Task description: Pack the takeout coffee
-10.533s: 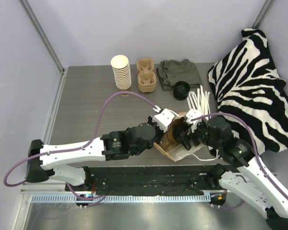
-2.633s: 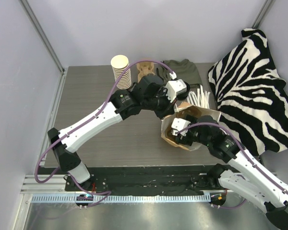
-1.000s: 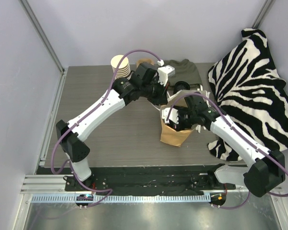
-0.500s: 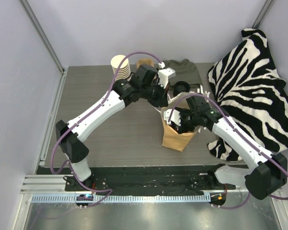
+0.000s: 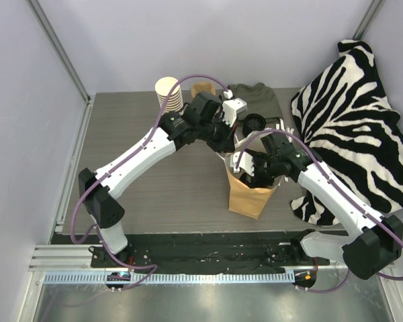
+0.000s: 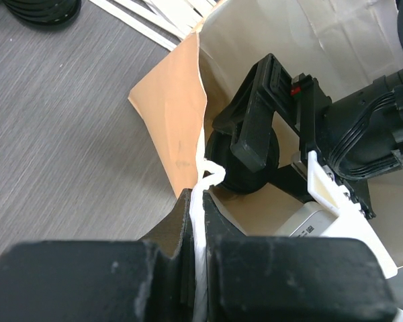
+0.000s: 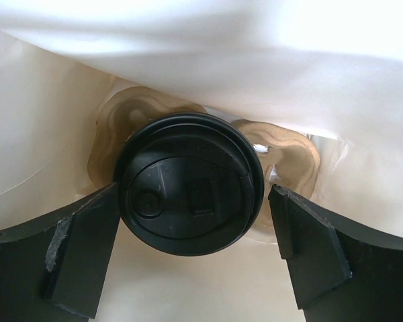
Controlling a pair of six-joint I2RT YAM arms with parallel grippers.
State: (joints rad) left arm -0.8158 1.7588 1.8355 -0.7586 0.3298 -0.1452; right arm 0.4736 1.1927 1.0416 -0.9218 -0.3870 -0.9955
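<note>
While grey table [image 5: 121,147] meets pale walls [image 5: 221,40], left tool [image 6: 196,204] pinches handle [image 6: 212,176], right tool [image 7: 196,238] gapes.

Table [image 5: 121,154]: dark grey wood-grain top
Walls [image 5: 221,40]: plain pale grey panels
Corner posts [image 5: 59,50]: bare metal, slanting
Zebra-print cloth [image 5: 349,121]: draped, right side

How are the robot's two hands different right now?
The left gripper is pinched shut on the white handle of the paper bag; the right gripper is open. The left one is at the bag's rim; the right one is inside it, fingers either side of the lidded coffee cup. Both have black fingers.
</note>
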